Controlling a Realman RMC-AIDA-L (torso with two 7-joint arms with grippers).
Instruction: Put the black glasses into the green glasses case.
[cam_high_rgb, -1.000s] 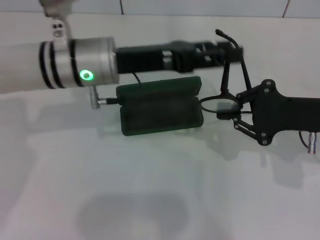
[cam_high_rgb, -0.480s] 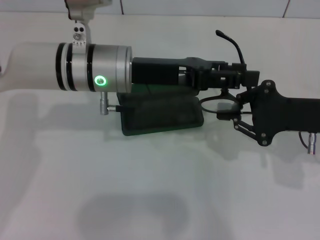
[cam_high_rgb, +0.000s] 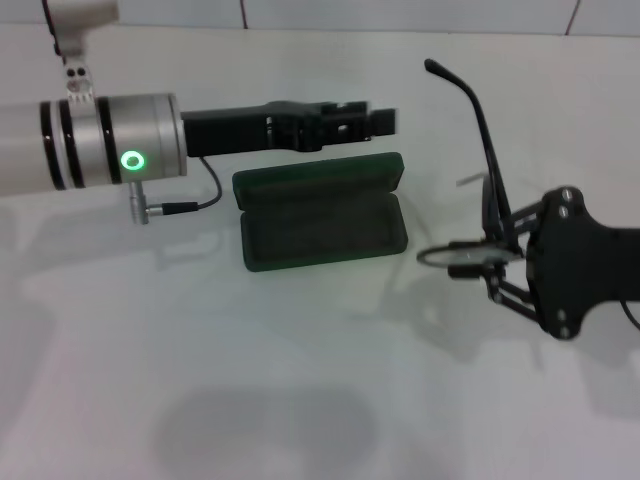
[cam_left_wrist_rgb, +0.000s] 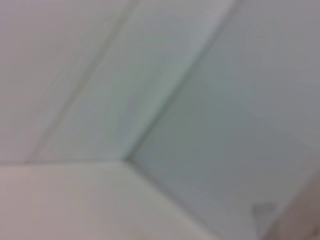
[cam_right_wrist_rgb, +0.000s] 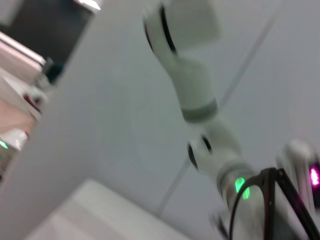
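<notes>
I'm seeing the right gripper (cam_high_rgb: 487, 262) pinching the thin black wire-frame glasses (cam_high_rgb: 480, 180) just right of the open dark green hard-shell case (cam_high_rgb: 320, 212). The left gripper (cam_high_rgb: 385, 120) is hovering behind the case; I cannot tell its finger spread.

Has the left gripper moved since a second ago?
Yes. The left gripper has pulled back toward the robot's left, from beyond the green glasses case to above its lid's far corner.

no readable text, labels, numbers, or signs anywhere
</notes>
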